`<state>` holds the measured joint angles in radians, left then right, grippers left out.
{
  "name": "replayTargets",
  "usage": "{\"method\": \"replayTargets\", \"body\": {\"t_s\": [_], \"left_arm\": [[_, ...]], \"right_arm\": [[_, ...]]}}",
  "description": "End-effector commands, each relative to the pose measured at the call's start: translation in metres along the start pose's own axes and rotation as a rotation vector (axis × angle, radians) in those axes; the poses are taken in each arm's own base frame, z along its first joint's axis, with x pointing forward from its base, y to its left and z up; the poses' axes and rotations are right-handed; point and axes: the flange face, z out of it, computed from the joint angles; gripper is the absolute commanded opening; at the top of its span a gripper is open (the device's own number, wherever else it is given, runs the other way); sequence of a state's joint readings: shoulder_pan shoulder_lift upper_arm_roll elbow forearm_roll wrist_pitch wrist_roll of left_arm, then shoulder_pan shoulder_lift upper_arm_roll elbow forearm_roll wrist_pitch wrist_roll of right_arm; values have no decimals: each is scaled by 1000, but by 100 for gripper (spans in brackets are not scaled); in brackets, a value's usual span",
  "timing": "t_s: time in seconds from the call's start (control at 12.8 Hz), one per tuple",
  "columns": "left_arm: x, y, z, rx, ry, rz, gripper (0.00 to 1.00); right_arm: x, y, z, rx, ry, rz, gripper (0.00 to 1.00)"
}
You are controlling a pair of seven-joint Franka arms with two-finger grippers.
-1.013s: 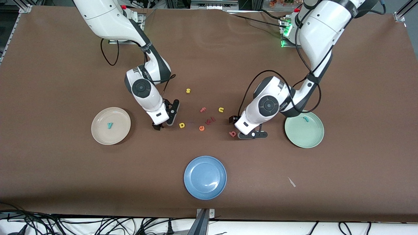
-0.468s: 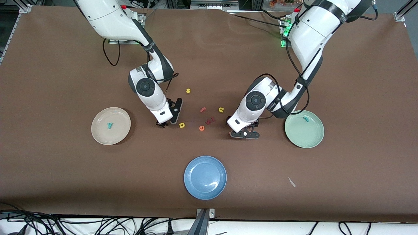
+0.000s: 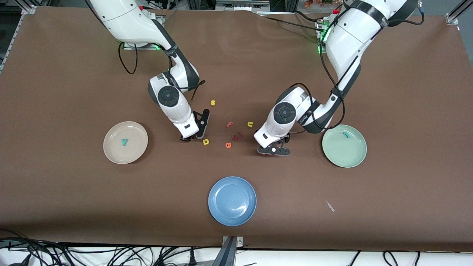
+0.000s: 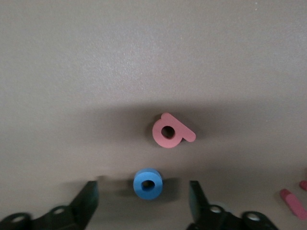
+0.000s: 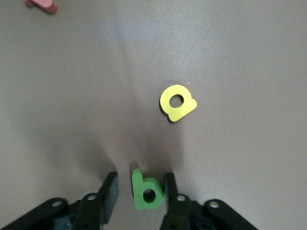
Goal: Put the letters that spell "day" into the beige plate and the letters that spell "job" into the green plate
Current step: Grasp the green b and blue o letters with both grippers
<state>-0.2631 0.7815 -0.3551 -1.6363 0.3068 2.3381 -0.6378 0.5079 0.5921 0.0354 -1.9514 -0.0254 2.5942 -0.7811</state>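
My right gripper (image 3: 187, 139) is down at the table beside the yellow "a" (image 3: 206, 141). In the right wrist view its jaws (image 5: 136, 192) have narrowed around the green "d" (image 5: 146, 190): one finger (image 5: 168, 194) touches it and a gap remains at the other. My left gripper (image 3: 273, 150) is low over the table toward the green plate (image 3: 334, 157). It stands open (image 4: 143, 201) around the blue "o" (image 4: 147, 183), with the pink "b" (image 4: 171, 132) just ahead. The teal "y" (image 3: 125, 141) lies in the beige plate (image 3: 111, 149) and the teal "j" (image 3: 346, 135) in the green plate.
Between the grippers lie a yellow "s" (image 3: 213, 102), pink "f" (image 3: 230, 124), yellow "u" (image 3: 250, 124), orange "e" (image 3: 228, 145) and small red pieces (image 3: 238, 136). A blue plate (image 3: 232, 200) sits nearer the front camera. A white scrap (image 3: 330, 206) lies by the front edge.
Both grippers shifted toward the table's middle. The left one now covers the pink "b" in the front view. The right jaws have narrowed sharply and the left jaws slightly.
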Motion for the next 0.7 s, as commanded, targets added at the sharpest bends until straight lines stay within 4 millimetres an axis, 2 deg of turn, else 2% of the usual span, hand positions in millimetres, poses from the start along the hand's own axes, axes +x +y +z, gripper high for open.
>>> {"method": "replayTargets", "body": {"t_s": [0.0, 0.08, 0.16, 0.39, 0.47, 0.62], "left_arm": [[5, 0, -1, 30, 30, 37, 54], [5, 1, 0, 31, 30, 39, 45], [5, 0, 3, 32, 26, 39, 42], [4, -1, 5, 33, 21, 38, 44], [4, -1, 5, 33, 21, 39, 39], [6, -4, 4, 31, 22, 30, 6]], "right_arm": [[3, -4, 2, -1, -1, 6, 35], [2, -4, 3, 0, -3, 4, 30], [2, -4, 3, 0, -2, 7, 23], [2, -3, 1, -3, -1, 10, 5], [2, -2, 1, -4, 0, 11, 0], [2, 3, -7, 2, -4, 22, 0]]}}
